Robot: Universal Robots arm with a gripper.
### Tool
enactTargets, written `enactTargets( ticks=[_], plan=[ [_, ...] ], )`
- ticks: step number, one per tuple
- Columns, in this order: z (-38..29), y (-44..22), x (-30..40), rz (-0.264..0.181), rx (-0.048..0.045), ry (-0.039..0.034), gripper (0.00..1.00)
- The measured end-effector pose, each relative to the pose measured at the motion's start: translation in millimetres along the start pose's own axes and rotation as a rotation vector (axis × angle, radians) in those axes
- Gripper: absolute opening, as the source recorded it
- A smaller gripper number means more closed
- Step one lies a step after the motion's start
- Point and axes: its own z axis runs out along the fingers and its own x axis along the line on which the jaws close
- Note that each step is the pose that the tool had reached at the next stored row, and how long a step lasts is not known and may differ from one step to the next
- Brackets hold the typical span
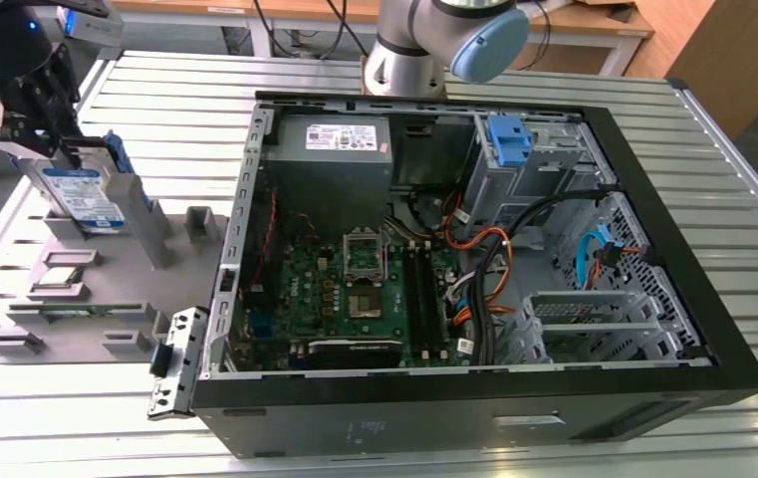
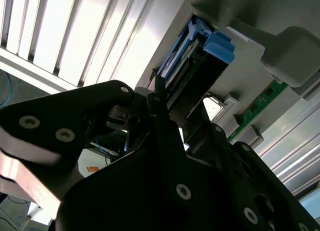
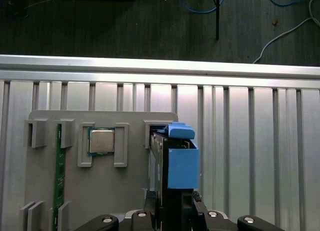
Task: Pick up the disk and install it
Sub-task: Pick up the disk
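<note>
The disk (image 1: 87, 197), a silver drive with a white-and-blue label and blue side rails, stands on edge at the back of the grey holder tray (image 1: 87, 299) on the exterior view's left. My gripper (image 1: 65, 151) reaches down onto it from above and is closing on its upper part. In the first wrist view the disk (image 3: 176, 161) sticks out from between my black fingers (image 3: 192, 203), its blue rail facing the camera. The second wrist view shows the disk (image 2: 200, 56) by the tray's upright slot. Whether it has lifted clear of the slot I cannot tell.
An open computer case (image 1: 697, 329) lies on the slatted metal table, motherboard and cables exposed. A bare blue bracket (image 1: 505, 139) sits in its drive bay and a grey box (image 1: 339, 139) at its back. The tray also holds a processor (image 3: 101, 141) and a green memory stick (image 3: 59, 166).
</note>
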Motion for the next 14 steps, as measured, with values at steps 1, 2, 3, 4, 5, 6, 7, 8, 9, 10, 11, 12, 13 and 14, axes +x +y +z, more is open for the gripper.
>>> enactTargets(
  ticks=[1,2,3,4,5,6,7,8,9,10,11,12,13,14],
  plan=[
    [0.0,0.0,0.0,0.0,0.0,0.0001,0.38],
    [0.0,0.0,0.0,0.0,0.0,-0.0001,0.35],
    [0.0,0.0,0.0,0.0,0.0001,-0.0002,0.35],
    [0.1,0.1,0.0,0.0,0.0002,-0.0002,0.35],
    [0.1,0.2,0.0,0.0,0.0002,-0.0002,0.35],
    [0.1,0.2,0.0,0.0,0.0002,-0.0003,0.35],
    [0.1,0.2,0.0,0.0,0.0002,-0.0003,0.35],
    [0.1,0.2,0.0,0.0,0.0002,-0.0002,0.35],
    [0.1,0.2,0.0,0.0,0.0002,-0.0002,0.35],
    [0.1,0.3,0.0,0.0,0.0002,-0.0002,0.35],
    [0.1,0.3,0.0,0.0,0.0003,-0.0003,0.35],
    [-0.2,0.3,0.0,0.0,0.0003,-0.0003,0.35],
    [-0.6,0.4,-0.1,0.0,0.0003,-0.0003,0.35],
    [-1.2,0.3,-0.1,0.0,0.0004,-0.0003,0.35]
  ],
)
